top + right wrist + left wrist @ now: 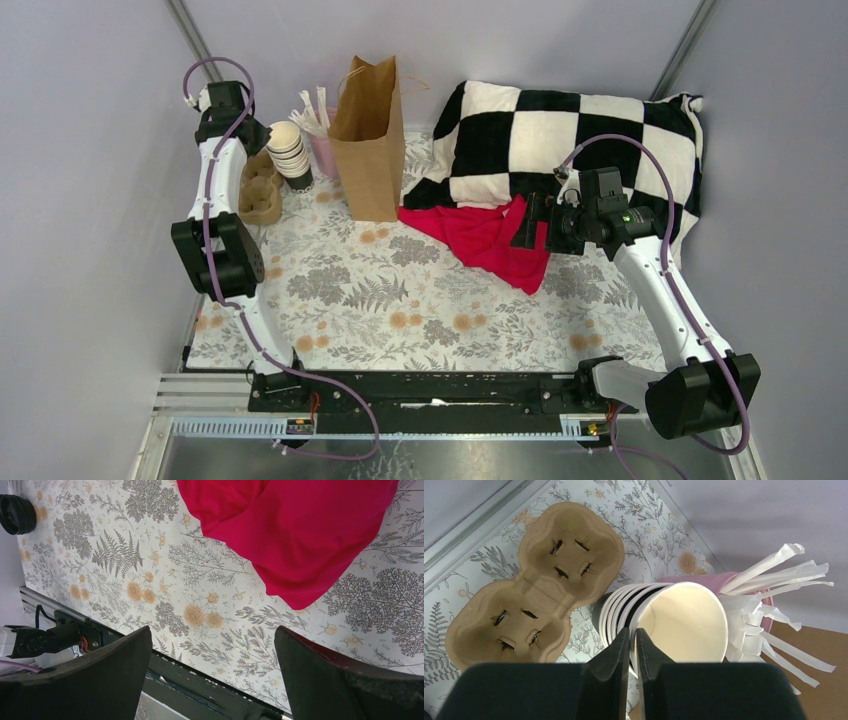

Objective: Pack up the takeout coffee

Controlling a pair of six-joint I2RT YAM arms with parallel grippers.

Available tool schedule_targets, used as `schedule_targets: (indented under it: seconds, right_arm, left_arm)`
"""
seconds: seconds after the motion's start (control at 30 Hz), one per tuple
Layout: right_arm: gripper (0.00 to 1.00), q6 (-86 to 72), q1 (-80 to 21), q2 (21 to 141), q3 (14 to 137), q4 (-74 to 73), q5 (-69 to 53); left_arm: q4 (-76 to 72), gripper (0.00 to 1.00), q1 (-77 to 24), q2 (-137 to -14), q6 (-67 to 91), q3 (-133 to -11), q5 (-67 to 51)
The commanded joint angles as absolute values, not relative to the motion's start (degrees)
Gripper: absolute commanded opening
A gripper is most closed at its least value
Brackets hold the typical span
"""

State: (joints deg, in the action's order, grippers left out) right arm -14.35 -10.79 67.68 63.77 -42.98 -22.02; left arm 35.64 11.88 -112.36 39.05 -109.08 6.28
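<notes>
Taking the arm bases as six o'clock on the tabletop (400,300), we start at four o'clock, where the right arm reaches in toward the middle. The right pincer (212,635) hangs over the floral cover with its jaws spread wide and nothing between them, near the red cloth (490,240). The cloth lies crumpled at about two o'clock from the centre. Its far side is against the checked pillow (560,140), which fills the far right corner.

The lids show only in the right wrist view, at that picture's ten o'clock corner. We see a stack of round black lids on the floral cover, well apart from the cloth. We cannot tell whether it stands upright, and from above we cannot pick it out.

Farther back, the bag (368,150) stands upright at twelve o'clock. Just beside it at eleven o'clock is a pink holder (324,152) of straws (784,570), then the cup stack (289,150). At ten o'clock lies the tray (539,590), its pockets facing up. The left pincer (632,632) is down at the stack with its jaws only a slit apart. It pinches the wall of the top cup (689,620), one finger inside the rim and one outside.
</notes>
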Motion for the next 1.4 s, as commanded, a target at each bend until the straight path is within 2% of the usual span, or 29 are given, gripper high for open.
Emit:
schedule_targets:
  seconds: [0.0, 0.27, 0.43, 0.87, 1.37]
  right_arm:
    - [0.98, -13.89, -11.09, 67.84, 64.23, -41.88, -21.89]
    - [0.98, -13.89, -11.15, 67.55, 64.16, -41.92, -21.67]
    - [0.98, -13.95, -11.14, 67.40, 64.32, -42.02, -21.67]
    - [0.98, -14.15, -11.14, 67.16, 64.26, -41.84, -22.12]
    - [0.98, -14.52, -11.79, 67.45, 65.35, -42.50, -23.51]
  left_arm:
    - [35.48, 0.13, 11.75, -112.85, 38.35, -111.17, 6.85]
    - [36.65, 0.17, 11.73, -113.65, 37.70, -111.49, 6.78]
    - [36.74, 0.08, 11.70, -113.52, 37.77, -112.59, 7.07]
    - [39.10, 0.00, 11.78, -113.46, 38.10, -117.05, 6.64]
    - [44.15, 0.00, 11.80, -108.26, 36.55, -124.30, 7.71]
